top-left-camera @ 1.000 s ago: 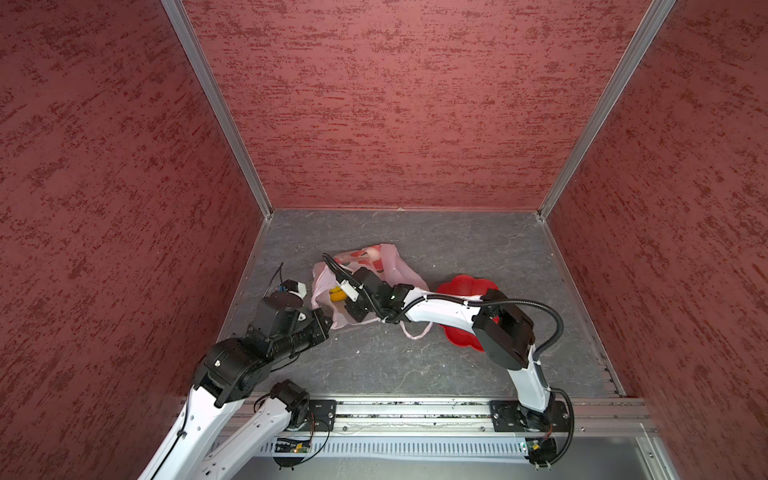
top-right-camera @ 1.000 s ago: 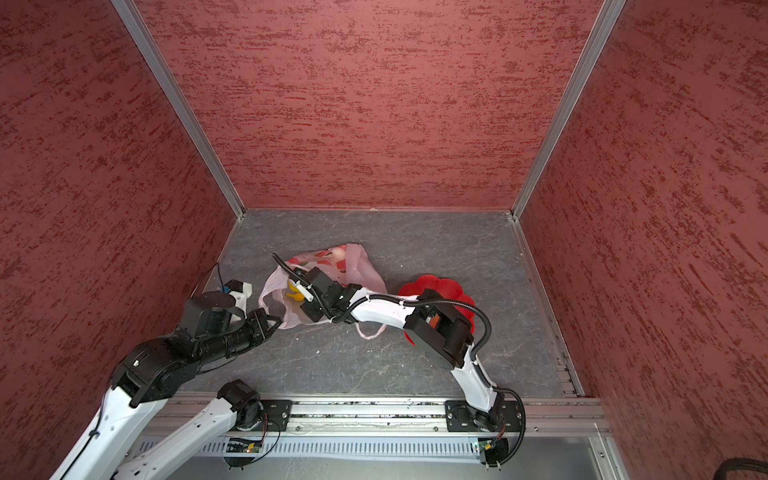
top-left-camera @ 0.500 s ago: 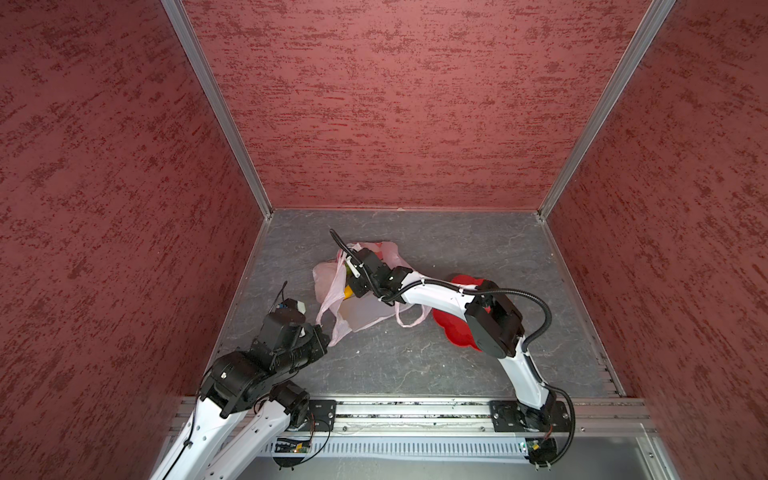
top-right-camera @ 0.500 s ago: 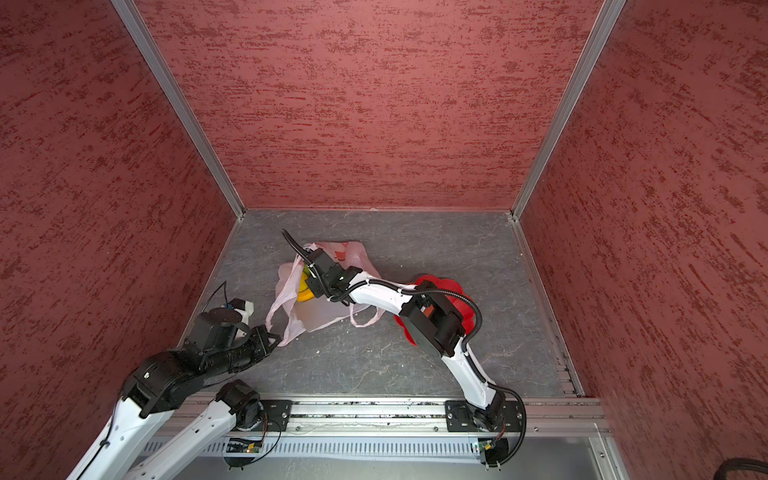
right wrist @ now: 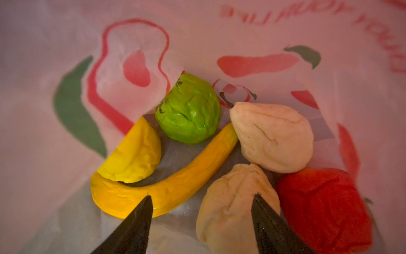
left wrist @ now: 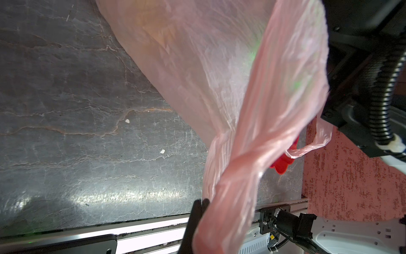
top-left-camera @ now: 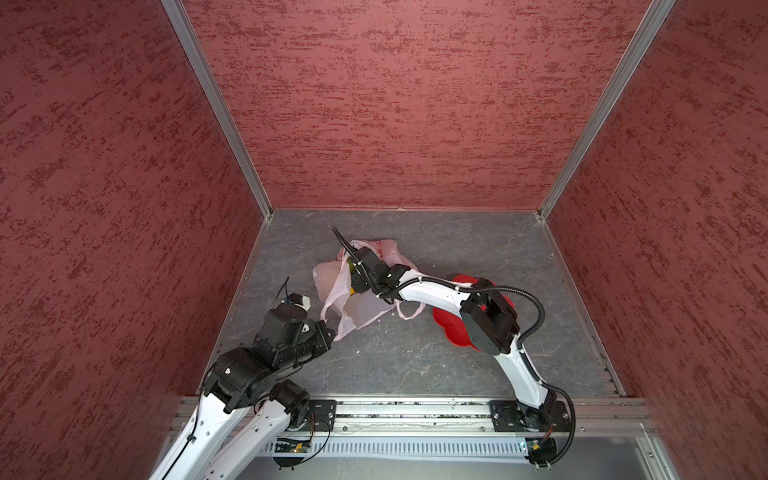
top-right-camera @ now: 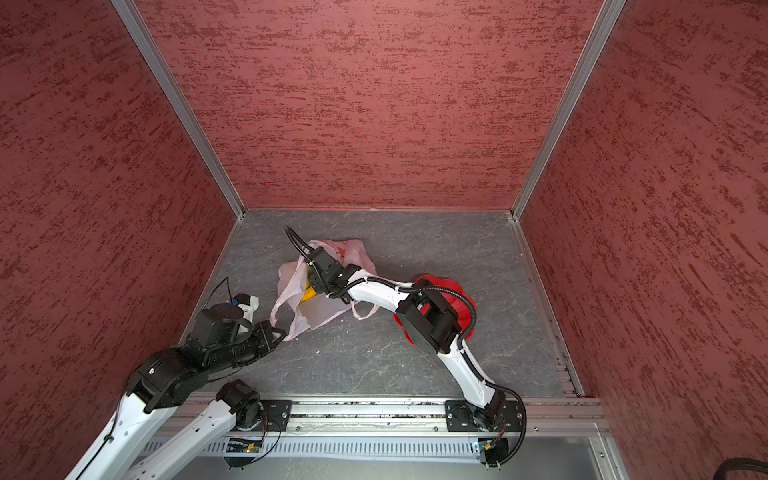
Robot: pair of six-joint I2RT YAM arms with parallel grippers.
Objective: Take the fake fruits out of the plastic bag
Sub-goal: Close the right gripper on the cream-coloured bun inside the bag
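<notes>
- In both top views the right gripper (right wrist: 203,195) has its jaws lost inside the plastic bag (top-left-camera: 365,307). Of the fake fruits (top-right-camera: 308,293), only a yellow and a green sliver show at its mouth.
- The right arm (top-left-camera: 432,291) covers half the red dish (top-left-camera: 446,328) beside the bag.
- In the left wrist view, the bag's handle hides most of the left gripper (left wrist: 201,204).
- Inside the bag, a fold covers part of the yellow round fruit (right wrist: 134,154), and the red lettering (right wrist: 307,15) is blurred.

- I am working in a robot test booth, like a small lab, not a home.
- Rough red walls (top-left-camera: 395,104) stand at 9, 12 and 3 o'clock, joined by silver metal posts (top-left-camera: 217,108).
- The floor (top-left-camera: 415,361) is flat grey, like stone.
- At 6 o'clock a metal rail (top-left-camera: 415,417) holds my left arm (top-left-camera: 232,374) and right arm (top-left-camera: 523,374), with loose black cables (top-left-camera: 573,424) and a small circuit board (top-left-camera: 291,448) showing.
</notes>
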